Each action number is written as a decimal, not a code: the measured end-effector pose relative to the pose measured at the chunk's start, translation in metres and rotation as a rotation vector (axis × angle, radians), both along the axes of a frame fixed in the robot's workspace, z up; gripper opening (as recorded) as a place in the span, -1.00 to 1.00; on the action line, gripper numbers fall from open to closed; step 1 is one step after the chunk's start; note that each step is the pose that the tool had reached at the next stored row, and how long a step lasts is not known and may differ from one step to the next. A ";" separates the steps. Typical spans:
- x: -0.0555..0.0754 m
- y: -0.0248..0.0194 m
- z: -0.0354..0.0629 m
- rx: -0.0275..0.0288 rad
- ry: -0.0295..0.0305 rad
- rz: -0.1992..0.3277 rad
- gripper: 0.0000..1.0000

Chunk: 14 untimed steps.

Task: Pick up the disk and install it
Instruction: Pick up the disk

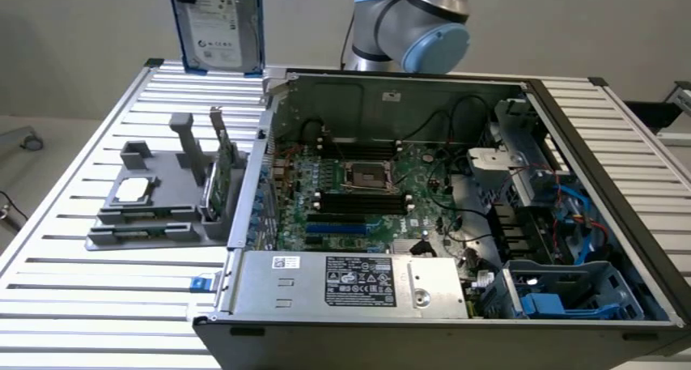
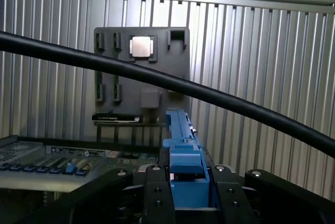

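A ribbed aluminium bench (image 1: 65, 289) stands before a plain grey wall. Above its far corner, at the exterior view's left, the flat silver-grey disk (image 1: 216, 22) hangs upright in its blue plastic carrier, with the white label showing. The black end effector (image 2: 184, 182) pinches the carrier's edge. Nearer the camera on the bench sit a grey plastic fixture (image 1: 146, 216) and, further right, an open black computer case (image 1: 432, 224).
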<state>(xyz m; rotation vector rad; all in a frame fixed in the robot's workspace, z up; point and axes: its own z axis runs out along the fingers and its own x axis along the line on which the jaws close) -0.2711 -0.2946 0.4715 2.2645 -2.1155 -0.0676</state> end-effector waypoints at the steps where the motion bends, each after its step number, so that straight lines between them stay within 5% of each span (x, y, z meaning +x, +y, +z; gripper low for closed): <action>1: 0.004 -0.0004 0.0002 0.0009 0.0002 0.000 -0.35; 14: 0.064 -0.0087 0.0032 0.0140 0.0014 0.000 -0.35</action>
